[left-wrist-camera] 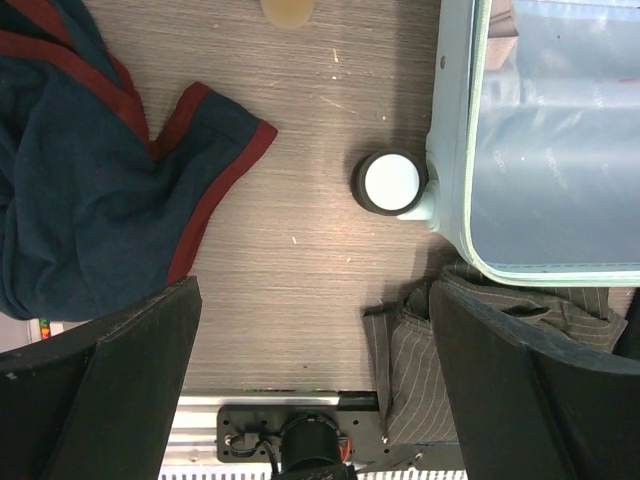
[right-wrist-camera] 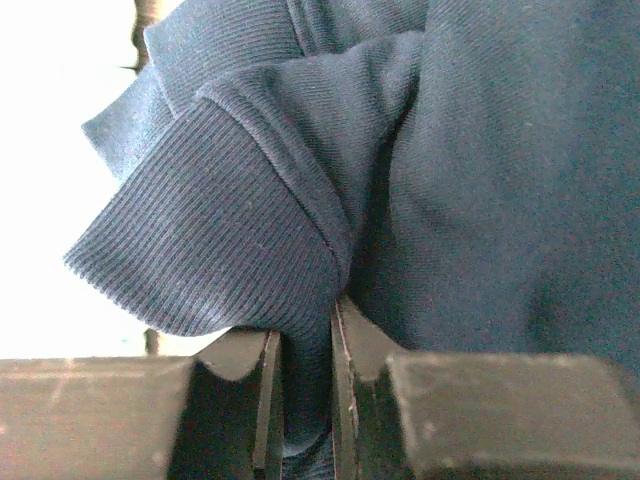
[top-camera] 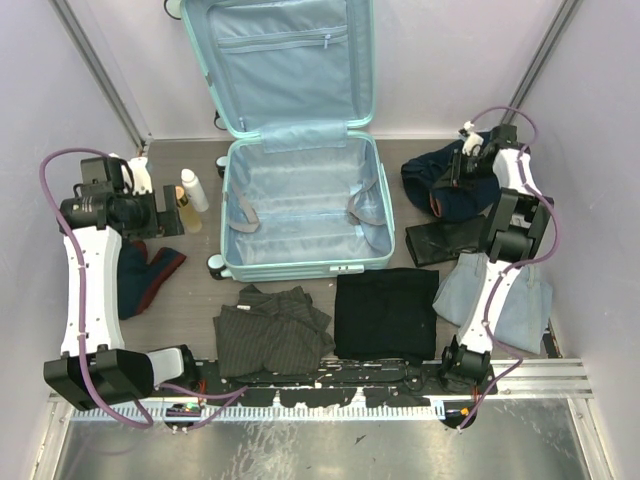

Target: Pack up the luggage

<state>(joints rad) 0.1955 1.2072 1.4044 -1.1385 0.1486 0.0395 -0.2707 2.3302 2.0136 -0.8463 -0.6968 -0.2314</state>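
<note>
At the middle of the table (top-camera: 197,290), seen from above, the luggage (top-camera: 290,270) lies open, its tray flat and its lid propped up at twelve o'clock against the back wall. At nine o'clock from it the left gripper (top-camera: 163,212) hangs beside two small bottles (top-camera: 192,190). At three o'clock the right gripper (top-camera: 467,163) is down on a navy garment (top-camera: 428,180). A striped garment (top-camera: 270,335) and a folded black garment (top-camera: 385,315) lie at six o'clock, just beside the luggage's front wall.

From the left wrist, the fingers (left-wrist-camera: 110,390) stand wide apart with nothing between them, over bare table. A wheel (left-wrist-camera: 390,182) of the luggage sits at one o'clock and a red-trimmed garment (left-wrist-camera: 90,200) at ten.

From the right wrist, the jaws are pinched nearly together on a fold of the navy garment's ribbed cloth.

I'd reckon the luggage is stiff, bulky and smooth-shelled, and likely to roll or skid if nudged. It looks better left lying and, if it must be steadied, taken by a rim wall. The cloth looks soft and limp and should drape when lifted.
</note>
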